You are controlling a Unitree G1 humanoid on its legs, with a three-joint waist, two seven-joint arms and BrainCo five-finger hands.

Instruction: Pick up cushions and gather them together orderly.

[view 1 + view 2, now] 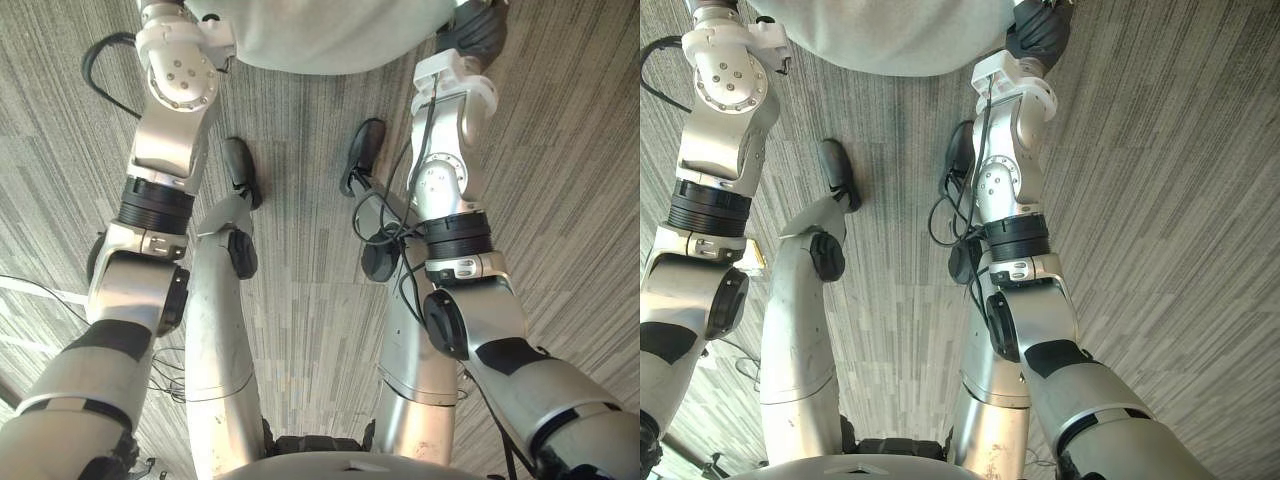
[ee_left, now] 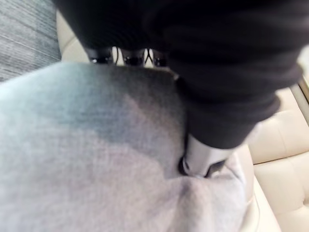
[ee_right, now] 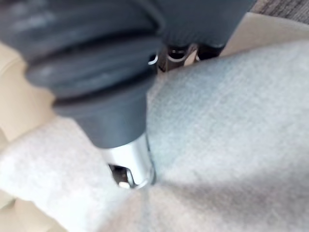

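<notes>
Grey cushion [image 2: 96, 159] fills the whole gap between thumb and fingers [image 2: 133, 60] of the left hand [image 2: 199, 157], same in the right hand [image 3: 129, 164], so no room inside either grasp. Cream padded seat [image 2: 285, 140] lies close past the fingertips and beside both thumbs, blocking there. Open carpet [image 1: 300, 320] past the seat's edge, free to pass.

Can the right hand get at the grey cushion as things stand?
Looks like yes: the right hand is on the cushion, with its thumb pressed into the fabric and its fingers hooked over the edge. Nothing lies between them.
</notes>
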